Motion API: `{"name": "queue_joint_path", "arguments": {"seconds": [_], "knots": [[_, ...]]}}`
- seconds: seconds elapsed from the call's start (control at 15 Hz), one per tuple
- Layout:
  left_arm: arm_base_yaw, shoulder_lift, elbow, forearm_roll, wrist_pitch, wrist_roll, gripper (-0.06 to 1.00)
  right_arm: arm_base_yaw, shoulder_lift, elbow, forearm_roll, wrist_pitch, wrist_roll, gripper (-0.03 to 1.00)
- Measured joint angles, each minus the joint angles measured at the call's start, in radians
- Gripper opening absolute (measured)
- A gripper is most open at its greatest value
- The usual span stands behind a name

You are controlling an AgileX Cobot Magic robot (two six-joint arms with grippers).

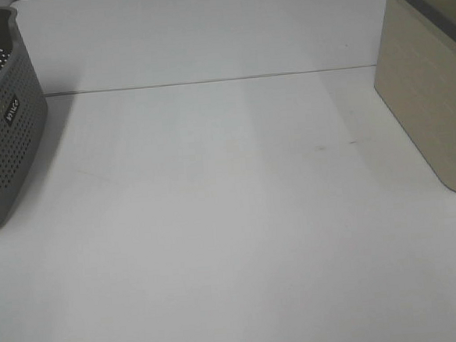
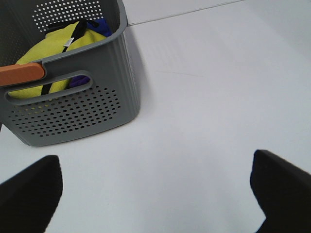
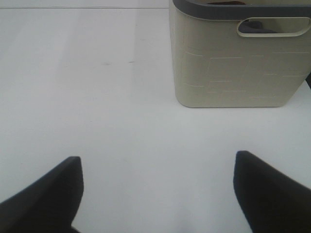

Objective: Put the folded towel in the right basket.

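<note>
The right basket [image 1: 431,102] is beige with a dark grey rim and stands at the table's right edge; it also shows in the right wrist view [image 3: 233,63]. No folded towel lies on the table. Yellow cloth [image 2: 53,48] and blue cloth [image 2: 102,24] lie bunched inside the grey perforated left basket [image 2: 73,111]. My left gripper [image 2: 155,160] is open and empty above bare table beside the grey basket. My right gripper [image 3: 158,158] is open and empty, short of the beige basket. Neither gripper shows in the high view.
The grey perforated basket [image 1: 2,132] stands at the table's left edge. An orange bar [image 2: 22,75] lies against its rim. The white table [image 1: 231,218] stretches between the two baskets. A seam line [image 1: 206,82] crosses the table at the back.
</note>
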Motion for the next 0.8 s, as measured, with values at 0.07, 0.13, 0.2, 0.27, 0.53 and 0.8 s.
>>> {"name": "queue_joint_path", "arguments": {"seconds": [0.07, 0.13, 0.2, 0.27, 0.53, 0.8], "knots": [[0.0, 0.0, 0.0, 0.0, 0.0, 0.0, 0.99, 0.0, 0.0, 0.0, 0.0, 0.0, 0.0, 0.79], [0.0, 0.0, 0.0, 0.0, 0.0, 0.0, 0.99, 0.0, 0.0, 0.0, 0.0, 0.0, 0.001, 0.79], [0.0, 0.0, 0.0, 0.0, 0.0, 0.0, 0.99, 0.0, 0.0, 0.0, 0.0, 0.0, 0.001, 0.79], [0.0, 0.0, 0.0, 0.0, 0.0, 0.0, 0.99, 0.0, 0.0, 0.0, 0.0, 0.0, 0.001, 0.79], [0.0, 0.0, 0.0, 0.0, 0.0, 0.0, 0.99, 0.0, 0.0, 0.0, 0.0, 0.0, 0.001, 0.79], [0.0, 0.0, 0.0, 0.0, 0.0, 0.0, 0.99, 0.0, 0.0, 0.0, 0.0, 0.0, 0.001, 0.79]]}}
